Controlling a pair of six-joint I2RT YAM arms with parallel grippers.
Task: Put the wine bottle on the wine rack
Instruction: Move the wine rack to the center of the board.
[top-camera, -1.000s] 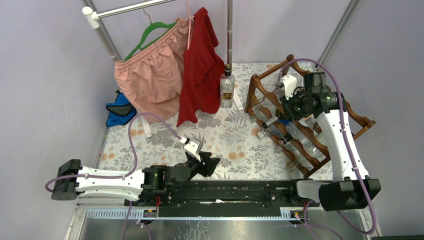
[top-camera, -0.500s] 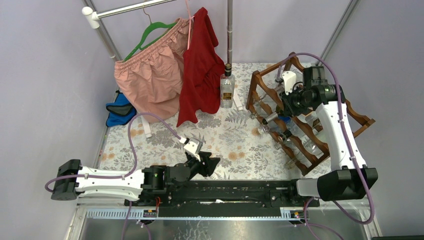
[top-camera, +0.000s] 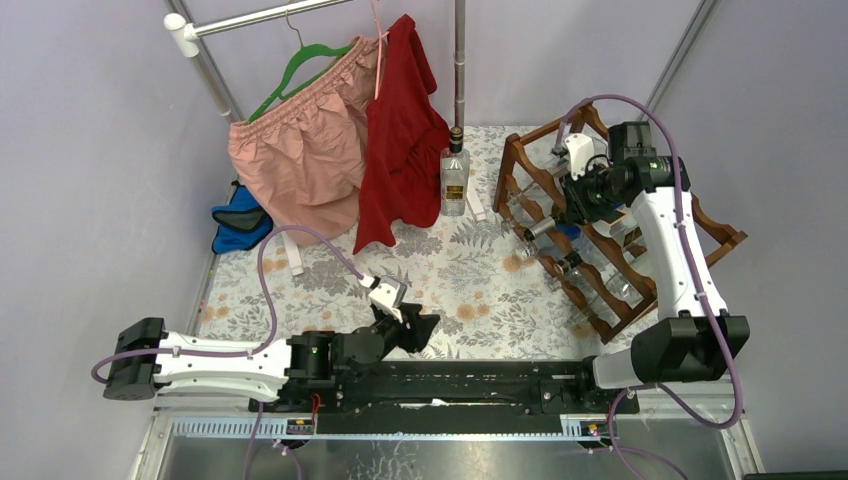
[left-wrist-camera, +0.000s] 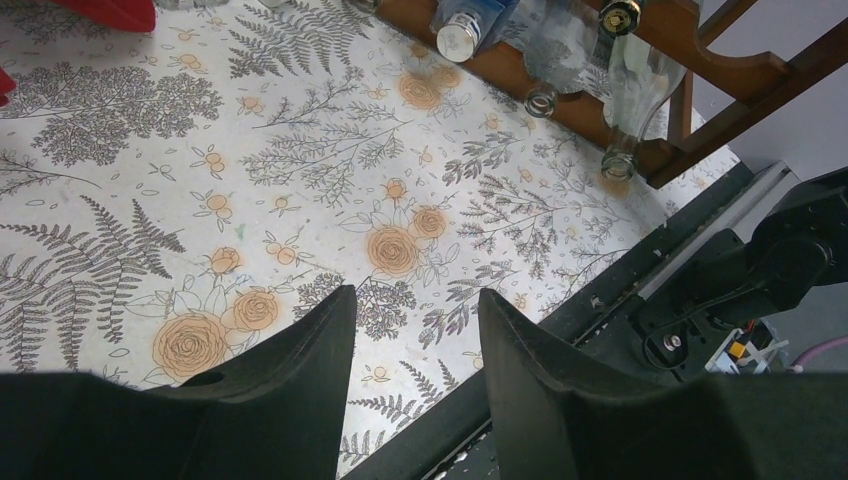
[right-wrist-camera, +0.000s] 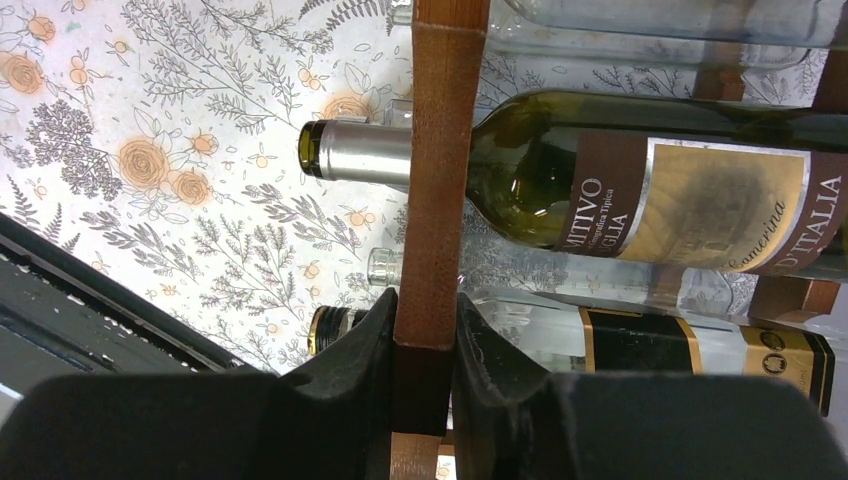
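A table covered by a floral cloth is filling the middle of the top view. At the upper left a metal garment rail is carrying a pink skirt on a green hanger and a red garment, both draping down toward the cloth.

The wine rack is standing at the right of the frame, set at an angle, with several bottles lying across its tiers, necks pointing toward the centre of the table.

The right arm is reaching up the right side over the rack. The left arm is lying low along the bottom edge, pointing right.

The wine bottle, dark green with a silver capsule and a brown and gold label, is lying on its side in the rack, filling the upper half of the right wrist view, neck to the left. A clear bottle with a black and gold label is lying below it at the lower right.

1 clear bottle is standing upright on the cloth at the top centre, just beside the red garment and apart from the rack.

The right gripper is pinching a wooden bar of the rack, 1 finger pressing each side. The left gripper is hovering over the cloth with its 2 fingers spread and nothing between them.
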